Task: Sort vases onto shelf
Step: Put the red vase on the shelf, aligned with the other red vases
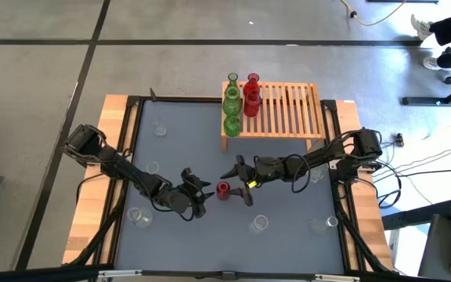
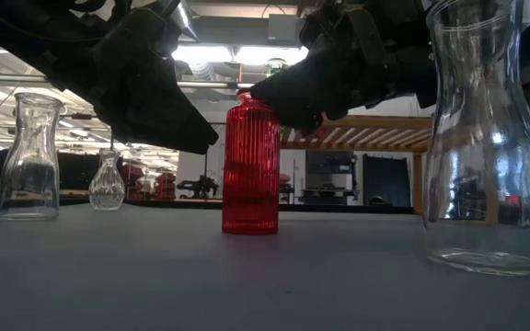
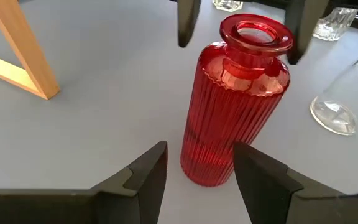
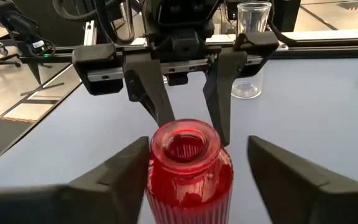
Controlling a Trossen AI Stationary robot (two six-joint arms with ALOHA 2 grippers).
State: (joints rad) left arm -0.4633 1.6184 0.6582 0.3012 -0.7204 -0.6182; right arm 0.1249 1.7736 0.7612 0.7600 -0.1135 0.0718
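Red ribbed vase [image 3: 232, 99] is filling both wrist views, standing upright on the grey table [image 1: 178, 149] mid-way between my two arms, well short of the shelf [image 1: 284, 110]. I am reading this as a hand-over or a re-grip: both grippers are closing in on the same vase from opposite sides. My left gripper [image 3: 197, 171] is sitting up by the vase's upper body with its fingers spread wide, the body of the vase just ahead of the gap and not yet between the pads, so it is holding nothing. My right gripper [image 4: 197, 168] is coming in from the shelf side, fingers also wide apart, straddling the vase's shoulder with daylight on either side; I am not seeing contact, so it too is empty. In the low view the vase is standing free on the table with both dark claws hanging over its neck. On the shelf, green vases [image 1: 232, 106] and red vases [image 1: 251, 95] are already lined up in two rows at the left end, which is why I judge this red one is bound for the red row. Clear vases [image 2: 28, 156] are standing scattered about the table, one [image 2: 490, 138] close to the low camera, still waiting to be sorted.
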